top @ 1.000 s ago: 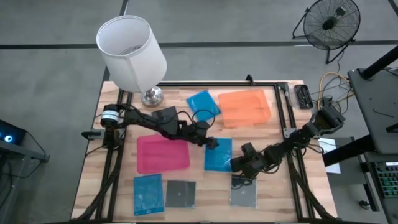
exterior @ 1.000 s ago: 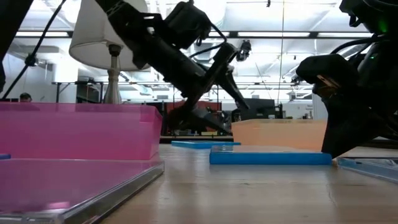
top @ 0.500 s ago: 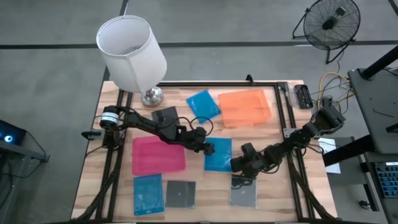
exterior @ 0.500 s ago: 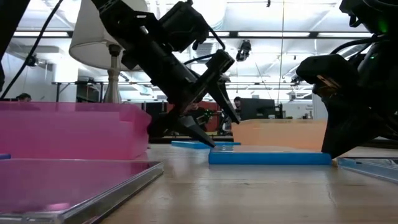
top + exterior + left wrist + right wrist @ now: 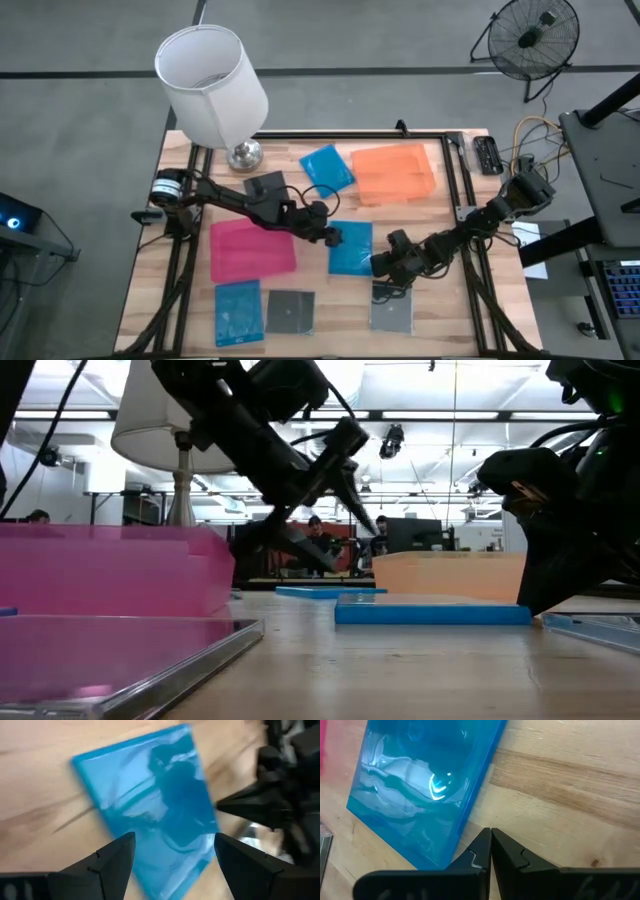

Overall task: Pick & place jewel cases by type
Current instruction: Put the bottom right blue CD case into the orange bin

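A translucent blue jewel case (image 5: 351, 248) lies flat at the table's middle. My left gripper (image 5: 332, 236) hovers open over its left edge, one finger on either side of the case (image 5: 165, 805), clear of it in the low view. My right gripper (image 5: 490, 831) is shut, its tips on the wood by the case's near right corner (image 5: 462, 845). A second blue case (image 5: 327, 168) lies beside the orange tray (image 5: 393, 172). A third blue one (image 5: 238, 312) and two dark cases (image 5: 290, 312) (image 5: 390, 310) lie along the near edge. Another dark case (image 5: 265, 185) lies under my left arm. My right gripper's shut fingers point down at a slant from the table's right. They stand against the blue case's side edge (image 5: 470, 827) near its corner. Whether they touch that edge I cannot tell. The case lies flat on the table.
The pink tray (image 5: 252, 250) lies left of the middle blue case, under my left arm. A white lamp (image 5: 212, 85) stands at the far left, and a black frame (image 5: 455, 190) rims the table. Bare wood shows between the trays and the near row of cases.
My left gripper drew back a little toward the table's left, staying open. The pink tray has slid slightly toward the left edge. The blue case has stayed put.
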Available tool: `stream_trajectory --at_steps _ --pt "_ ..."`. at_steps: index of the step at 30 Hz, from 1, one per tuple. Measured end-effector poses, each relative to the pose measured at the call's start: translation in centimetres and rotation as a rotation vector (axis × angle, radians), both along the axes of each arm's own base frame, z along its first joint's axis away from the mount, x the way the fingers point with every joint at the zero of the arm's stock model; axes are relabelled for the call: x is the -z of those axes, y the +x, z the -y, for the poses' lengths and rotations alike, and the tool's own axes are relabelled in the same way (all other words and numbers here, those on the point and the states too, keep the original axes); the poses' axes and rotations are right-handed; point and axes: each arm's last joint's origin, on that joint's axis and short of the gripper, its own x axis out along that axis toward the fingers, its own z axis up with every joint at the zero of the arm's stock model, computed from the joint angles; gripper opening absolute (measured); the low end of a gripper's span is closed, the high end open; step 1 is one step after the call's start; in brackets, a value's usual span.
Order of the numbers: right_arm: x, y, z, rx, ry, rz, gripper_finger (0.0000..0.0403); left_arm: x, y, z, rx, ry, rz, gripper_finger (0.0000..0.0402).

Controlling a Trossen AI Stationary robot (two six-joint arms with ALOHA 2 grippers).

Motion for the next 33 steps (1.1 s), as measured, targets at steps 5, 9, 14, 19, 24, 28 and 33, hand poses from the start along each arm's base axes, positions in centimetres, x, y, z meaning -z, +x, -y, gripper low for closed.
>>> stream_trajectory --at_steps 5,9,14,19,24,28,33 --pt "0.0 0.1 0.2 0.003 0.003 0.000 0.0008 -0.1 -0.7 -0.1 -0.024 0.024 -0.062 0.0257" --pt "0.0 0.1 0.2 0.002 0.002 0.002 0.0008 0.1 -0.6 -0.1 -0.044 0.004 -0.066 0.0257" --pt "0.0 0.1 0.2 0.003 0.002 0.003 0.0008 0.4 -0.6 -0.1 -0.059 -0.012 -0.079 0.0257" --pt "0.0 0.1 0.2 0.005 0.003 0.004 0.0008 0.5 -0.7 -0.1 -0.074 -0.026 -0.091 0.0257" --pt "0.0 0.2 0.4 0.015 0.000 0.008 0.0008 0.6 -0.7 -0.1 -0.078 -0.030 -0.091 0.0257" --pt "0.0 0.3 0.6 0.031 -0.014 0.016 0.0008 1.0 -0.9 0.1 -0.094 -0.053 -0.074 0.0257" --pt "0.0 0.4 0.8 0.042 -0.023 0.019 0.0008 2.1 -0.6 0.6 -0.092 -0.073 -0.071 0.0257"
